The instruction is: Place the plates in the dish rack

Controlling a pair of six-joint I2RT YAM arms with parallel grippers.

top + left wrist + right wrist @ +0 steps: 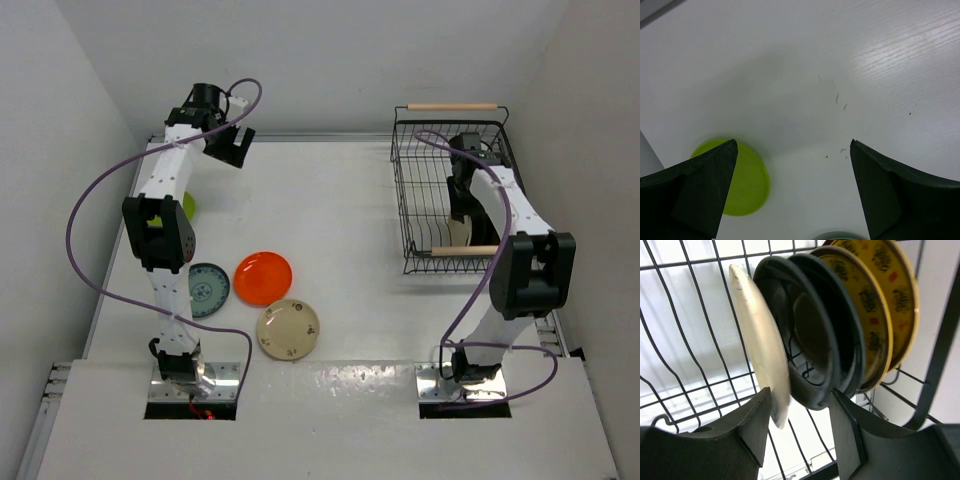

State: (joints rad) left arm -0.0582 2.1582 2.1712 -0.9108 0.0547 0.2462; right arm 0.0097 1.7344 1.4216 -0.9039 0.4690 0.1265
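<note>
Over in the far right corner of the flat white table (pixel 350 200) sits the black wire dish rack (pixel 402 200) with two light wooden rod handles. The right claw (pixel 800 405) is down inside it. Its two black fingers (pixel 752 430) are spread apart. Five plates stand on edge in a row in the rack. First comes a plain cream round plate (pixel 757 330), then two shiny black round plates (pixel 805 340), then two gold-brown round plates (pixel 875 300) with patterns. The bottom edge of the plain cream plate hangs between the two fingers, close to the finger on the left of the wrist view. It may be touching that finger, but it is hard to tell from so close. The other finger is apart from it, so the claw is not pinching the plate.

The left claw (pixel 792 150) is up high over the far left part of the table. Its fingers are spread wide and hold nothing. Under it, a lime green round plate (pixel 750 185) lies flat on the table, near the left edge.

Three more plates lie flat on the table, nearer the arms. A teal round plate (pixel 208 290) with a pattern is just beside an orange-red round plate (pixel 263 277). A cream round plate with small marks (pixel 288 330) lies just in front of the orange-red one
</note>
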